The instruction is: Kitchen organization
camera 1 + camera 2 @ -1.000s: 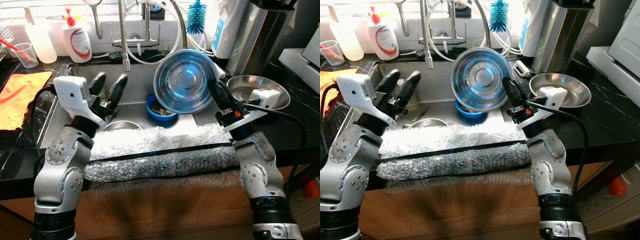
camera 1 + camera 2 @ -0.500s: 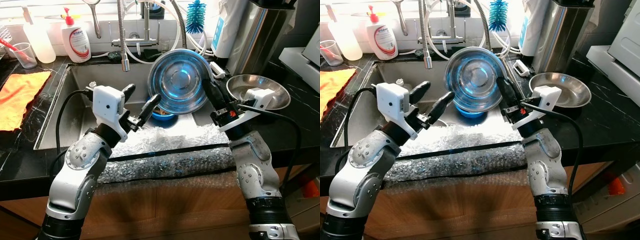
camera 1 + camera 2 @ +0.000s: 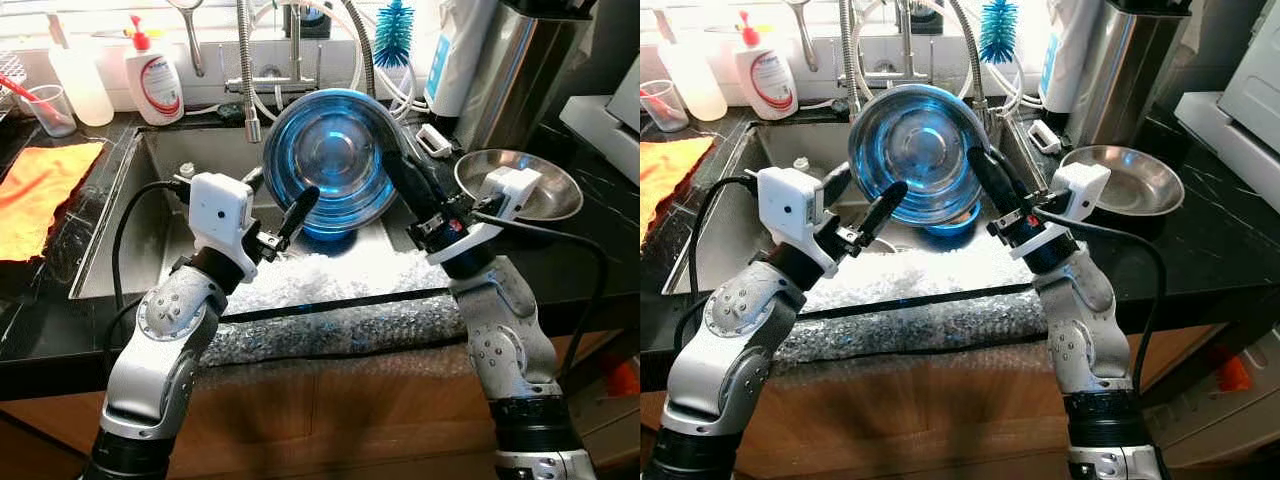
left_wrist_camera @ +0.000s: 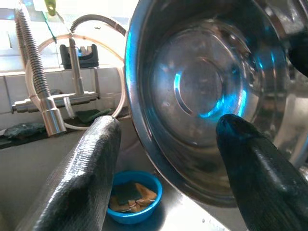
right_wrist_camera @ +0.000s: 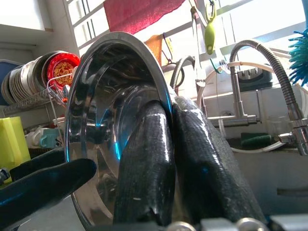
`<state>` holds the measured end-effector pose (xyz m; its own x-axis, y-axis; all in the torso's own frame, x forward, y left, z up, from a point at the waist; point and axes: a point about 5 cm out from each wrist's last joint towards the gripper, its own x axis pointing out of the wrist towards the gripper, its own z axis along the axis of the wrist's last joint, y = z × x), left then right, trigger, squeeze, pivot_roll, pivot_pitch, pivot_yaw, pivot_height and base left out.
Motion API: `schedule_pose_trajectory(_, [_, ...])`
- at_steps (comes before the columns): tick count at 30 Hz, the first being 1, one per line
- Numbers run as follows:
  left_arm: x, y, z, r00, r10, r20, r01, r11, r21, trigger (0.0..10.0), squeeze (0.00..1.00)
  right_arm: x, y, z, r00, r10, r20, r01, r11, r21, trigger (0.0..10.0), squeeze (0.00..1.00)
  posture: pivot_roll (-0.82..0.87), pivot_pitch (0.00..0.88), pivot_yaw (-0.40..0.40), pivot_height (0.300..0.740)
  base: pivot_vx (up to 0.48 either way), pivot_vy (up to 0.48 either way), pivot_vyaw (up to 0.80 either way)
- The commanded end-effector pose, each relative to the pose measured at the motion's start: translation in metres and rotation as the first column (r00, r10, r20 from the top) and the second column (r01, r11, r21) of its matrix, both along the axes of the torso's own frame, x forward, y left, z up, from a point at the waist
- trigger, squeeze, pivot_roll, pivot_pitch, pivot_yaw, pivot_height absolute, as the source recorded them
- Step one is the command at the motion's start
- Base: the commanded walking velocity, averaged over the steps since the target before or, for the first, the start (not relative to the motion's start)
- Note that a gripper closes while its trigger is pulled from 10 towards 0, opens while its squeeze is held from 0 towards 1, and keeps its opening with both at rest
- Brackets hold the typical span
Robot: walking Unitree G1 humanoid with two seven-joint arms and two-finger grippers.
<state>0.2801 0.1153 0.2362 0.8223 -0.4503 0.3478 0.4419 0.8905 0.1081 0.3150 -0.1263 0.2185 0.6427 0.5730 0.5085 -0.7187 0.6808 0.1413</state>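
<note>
A large steel bowl (image 3: 325, 160) is held tilted on edge above the sink (image 3: 170, 160). My right gripper (image 3: 392, 165) is shut on the bowl's right rim; in the right wrist view both fingers (image 5: 144, 159) pinch that rim. My left gripper (image 3: 285, 185) is open at the bowl's lower left. In the left wrist view the bowl's rim (image 4: 139, 120) stands between the spread fingers (image 4: 82, 178); contact cannot be made out. A small blue bowl (image 4: 130, 197) with sponges sits in the sink below.
A second steel bowl (image 3: 550, 195) rests on the black counter at right. Bubble wrap (image 3: 330, 310) covers the sink's front edge. The faucet hose (image 3: 246, 70), a soap bottle (image 3: 152, 75), an orange cloth (image 3: 35, 190) and a tall steel canister (image 3: 520, 70) stand around.
My right gripper has carried the large bowl leftward over the sink. My left arm swung from the sink's left side to the bowl and spread its fingers around the rim.
</note>
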Motion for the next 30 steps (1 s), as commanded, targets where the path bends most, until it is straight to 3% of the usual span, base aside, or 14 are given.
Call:
schedule_pose_trajectory(1, [0.0017, -0.0004, 0.0037, 1.000, 0.020, 0.022, -0.020, 1.000, -0.006, 10.0, 0.00, -0.0040, 0.0016, 0.0071, 0.999, 0.021, 0.032, -0.021, 1.000, 0.006, 10.0, 0.00, 0.06, 0.043, -0.028, 0.740, 0.000, 0.000, 0.00])
schedule_pose_trajectory(2, [0.0025, 0.0004, 0.0041, 0.999, 0.033, 0.024, -0.032, 0.999, -0.014, 9.3, 0.00, -0.0040, 0.0015, 0.0068, 0.999, 0.021, 0.030, -0.021, 1.000, 0.005, 10.0, 0.00, 0.06, 0.047, -0.029, 0.740, 0.000, 0.000, 0.00])
schedule_pose_trajectory(3, [0.0027, 0.0004, 0.0042, 0.999, 0.036, 0.025, -0.035, 0.999, -0.015, 9.3, 0.00, -0.0040, 0.0014, 0.0068, 0.999, 0.021, 0.029, -0.021, 1.000, 0.005, 10.0, 0.00, 0.06, 0.047, -0.029, 0.740, 0.000, 0.000, 0.00])
schedule_pose_trajectory(4, [0.0029, 0.0003, 0.0043, 0.999, 0.038, 0.026, -0.037, 0.999, -0.017, 8.4, 0.00, -0.0040, 0.0014, 0.0068, 0.999, 0.021, 0.028, -0.021, 1.000, 0.005, 10.0, 0.00, 0.06, 0.049, -0.031, 0.740, 0.000, 0.000, 0.00])
schedule_pose_trajectory(5, [0.0034, 0.0001, 0.0044, 0.999, 0.047, 0.027, -0.047, 0.999, -0.024, 4.6, 0.00, -0.0042, 0.0015, 0.0065, 0.999, 0.022, 0.025, -0.022, 1.000, 0.003, 10.0, 0.00, 0.06, 0.052, -0.031, 0.740, 0.000, 0.000, 0.00])
schedule_pose_trajectory(6, [0.0034, 0.0001, 0.0044, 0.999, 0.047, 0.027, -0.047, 0.999, -0.024, 4.6, 0.00, -0.0042, 0.0015, 0.0065, 0.999, 0.022, 0.025, -0.022, 1.000, 0.003, 10.0, 0.00, 0.06, 0.052, -0.031, 0.740, 0.000, 0.000, 0.00])
schedule_pose_trajectory(7, [0.0035, -0.0010, 0.0047, 0.998, 0.050, 0.028, -0.049, 0.998, -0.034, 2.0, 0.00, -0.0044, 0.0016, 0.0062, 0.999, 0.023, 0.023, -0.023, 1.000, 0.002, 10.0, 0.00, 0.06, 0.055, -0.032, 0.740, 0.000, 0.000, 0.00])
schedule_pose_trajectory(9, [0.0032, -0.0021, 0.0054, 0.998, 0.054, 0.027, -0.052, 0.997, -0.062, 0.0, 0.00, -0.0045, 0.0014, 0.0061, 1.000, 0.022, 0.021, -0.022, 1.000, 0.001, 10.0, 0.00, 0.06, 0.056, -0.032, 0.740, 0.000, 0.000, 0.00])
schedule_pose_trajectory(30, [0.0040, -0.0035, 0.0074, 0.997, 0.069, 0.033, -0.066, 0.994, -0.089, 0.0, 0.00, -0.0026, 0.0013, 0.0036, 1.000, 0.006, 0.004, -0.006, 1.000, -0.013, 10.0, 0.00, 0.06, 0.065, -0.034, 0.740, 0.000, 0.000, 0.00])
